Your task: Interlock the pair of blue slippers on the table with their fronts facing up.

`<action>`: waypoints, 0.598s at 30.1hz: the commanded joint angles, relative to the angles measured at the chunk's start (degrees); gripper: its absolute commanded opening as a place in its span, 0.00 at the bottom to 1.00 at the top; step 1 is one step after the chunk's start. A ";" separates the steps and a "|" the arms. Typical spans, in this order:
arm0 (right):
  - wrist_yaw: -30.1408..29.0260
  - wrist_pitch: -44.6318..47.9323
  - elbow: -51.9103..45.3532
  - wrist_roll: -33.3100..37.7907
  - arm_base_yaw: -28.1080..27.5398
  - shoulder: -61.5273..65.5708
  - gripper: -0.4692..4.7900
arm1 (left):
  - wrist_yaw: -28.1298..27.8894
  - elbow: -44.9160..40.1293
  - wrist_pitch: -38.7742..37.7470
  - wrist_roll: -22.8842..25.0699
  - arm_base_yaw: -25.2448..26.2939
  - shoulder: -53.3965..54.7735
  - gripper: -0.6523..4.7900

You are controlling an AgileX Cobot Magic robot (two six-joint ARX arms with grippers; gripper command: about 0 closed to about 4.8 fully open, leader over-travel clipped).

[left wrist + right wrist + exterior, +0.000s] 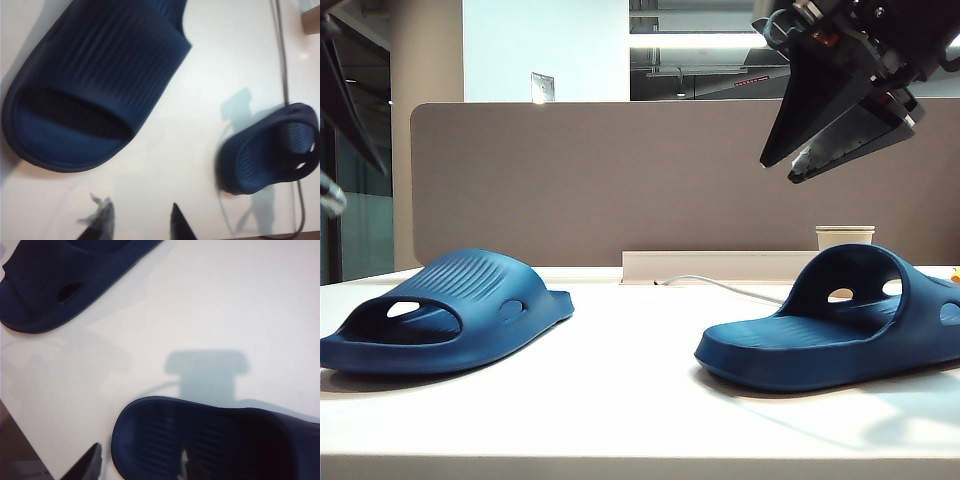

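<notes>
Both slippers sit flat on the table [620, 400], soles down, well apart: left slipper [440, 315] near the left edge of the exterior view, right slipper [840, 320] toward the right. Neither is held or touched. Nothing interlocked yet.

Right hand [835, 140] hangs high above the right slipper, fingers apart, empty. Its wrist view looks at a slant over the table, with that slipper cut off at the bottom edge.

Left hand [137, 222] is barely in the exterior view, at the far left edge. Its wrist view is blurred; two finger tips show with a gap between them, nothing in the gap, and the left slipper [95, 90] lies ahead of them on the table.

Behind the slippers: a cable [720, 285], a white tray [720, 265], a paper cup [845, 236], then the partition panel [620, 180].

Judgement: approach stage, before any grasp. Next: each hand drops onto its slipper, grips the strap or sole edge, lifts, then brings the two together mid-table.
</notes>
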 commanded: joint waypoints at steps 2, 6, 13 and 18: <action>-1.31 0.59 0.22 0.11 0.11 -0.26 0.47 | 1.38 -3.98 2.54 -1.70 -0.07 -0.90 0.39; -6.84 0.81 0.24 -0.17 0.09 -0.26 0.47 | 2.43 -8.68 7.39 -5.01 -0.07 -2.93 0.39; -16.70 0.79 0.22 -1.60 0.11 -0.26 0.47 | 2.43 -13.20 9.25 -8.44 -0.07 -7.45 0.39; -20.06 0.76 0.22 -1.75 0.15 -0.24 0.47 | 2.43 -16.41 10.80 -13.03 -0.07 -10.45 0.40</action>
